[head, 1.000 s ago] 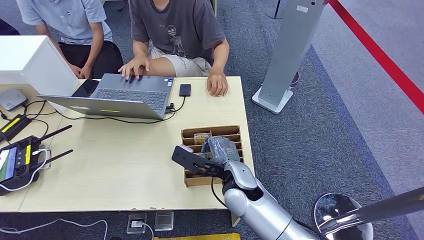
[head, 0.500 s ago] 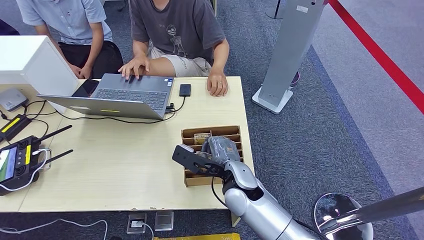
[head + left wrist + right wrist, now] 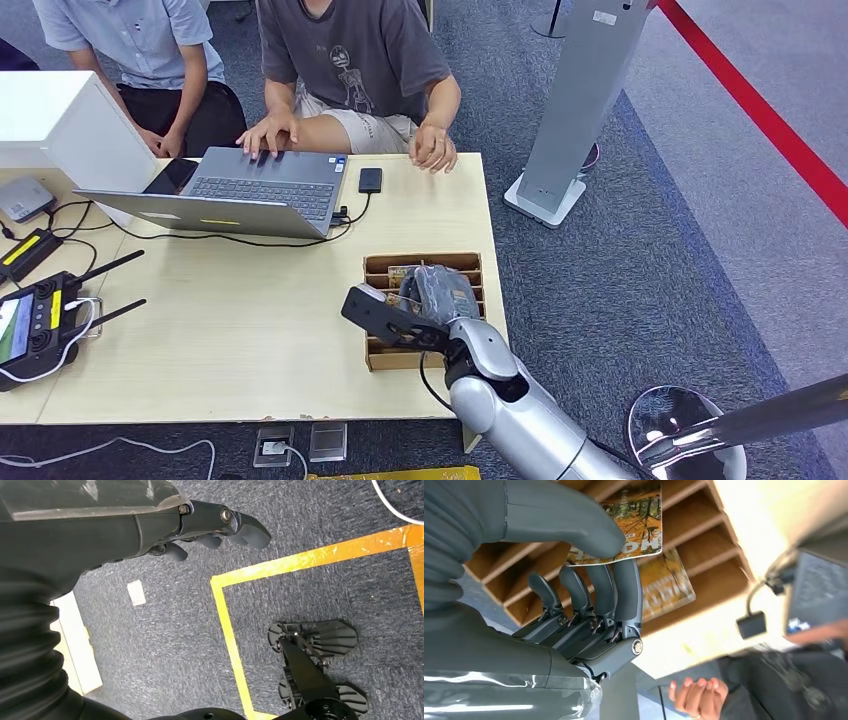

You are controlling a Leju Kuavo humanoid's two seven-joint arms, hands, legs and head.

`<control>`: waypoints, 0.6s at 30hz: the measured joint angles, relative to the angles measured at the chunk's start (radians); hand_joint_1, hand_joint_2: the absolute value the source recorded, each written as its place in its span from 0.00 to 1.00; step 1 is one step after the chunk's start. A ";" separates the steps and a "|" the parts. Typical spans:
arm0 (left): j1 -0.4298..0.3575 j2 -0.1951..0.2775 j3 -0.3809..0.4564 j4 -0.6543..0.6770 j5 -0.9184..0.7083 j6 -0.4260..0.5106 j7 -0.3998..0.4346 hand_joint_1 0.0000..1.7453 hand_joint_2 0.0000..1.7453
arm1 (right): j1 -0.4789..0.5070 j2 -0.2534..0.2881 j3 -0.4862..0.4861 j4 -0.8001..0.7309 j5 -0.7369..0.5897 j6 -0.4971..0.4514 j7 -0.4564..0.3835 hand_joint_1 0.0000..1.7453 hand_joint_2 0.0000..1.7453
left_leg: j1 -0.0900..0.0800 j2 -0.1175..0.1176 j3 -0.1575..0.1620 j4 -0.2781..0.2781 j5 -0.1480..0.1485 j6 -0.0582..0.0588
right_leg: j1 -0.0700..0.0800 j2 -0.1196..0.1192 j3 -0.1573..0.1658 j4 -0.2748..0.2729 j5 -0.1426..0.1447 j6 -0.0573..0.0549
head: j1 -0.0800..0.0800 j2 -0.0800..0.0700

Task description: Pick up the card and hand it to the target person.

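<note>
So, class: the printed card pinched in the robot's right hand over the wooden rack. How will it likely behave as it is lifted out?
The card looks thin and flat, so probably light and slightly bendy. It seems glossy, so it may slip from the right hand, whose thumb pinches only its edge. The wooden rack beneath probably stays put.

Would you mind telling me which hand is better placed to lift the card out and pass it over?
The right hand. It already pinches a card between thumb and fingers over the wooden slotted box. The left hand hangs over the carpet, holding nothing.
</note>
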 joint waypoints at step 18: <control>0.004 0.000 0.000 0.000 -0.013 -0.002 -0.014 0.00 1.00 | 0.011 -0.096 -0.073 -0.351 0.003 -0.033 -0.071 0.84 1.00 | 0.000 0.000 0.000 0.000 0.000 0.000 | 0.000 0.000 0.000 0.000 0.000 0.000 | 0.000 0.000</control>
